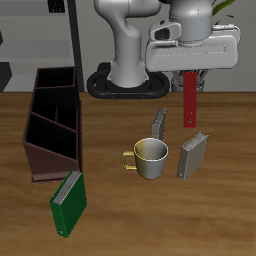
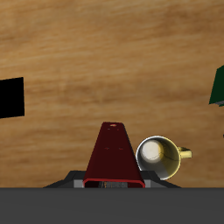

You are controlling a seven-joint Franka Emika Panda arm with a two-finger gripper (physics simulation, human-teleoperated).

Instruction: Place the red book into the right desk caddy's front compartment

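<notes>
My gripper [image 1: 190, 75] is shut on the red book [image 1: 190, 98], which hangs upright from the fingers above the table, behind the mug. In the wrist view the red book [image 2: 112, 156] reaches away from the fingers. The right desk caddy [image 1: 53, 120], a long dark-brown box with partitions, one slanted, stands at the table's side, well apart from the gripper. Its compartment nearest the table's front edge holds nothing. In the wrist view only a dark patch at the frame's edge [image 2: 10, 96] shows there, and I cannot tell what it is.
A cream mug [image 1: 150, 158] with a yellow handle stands mid-table, also in the wrist view [image 2: 156, 156]. Two grey books [image 1: 193, 155] [image 1: 158, 124] stand by it. A green book [image 1: 68, 200] leans by the caddy's front end.
</notes>
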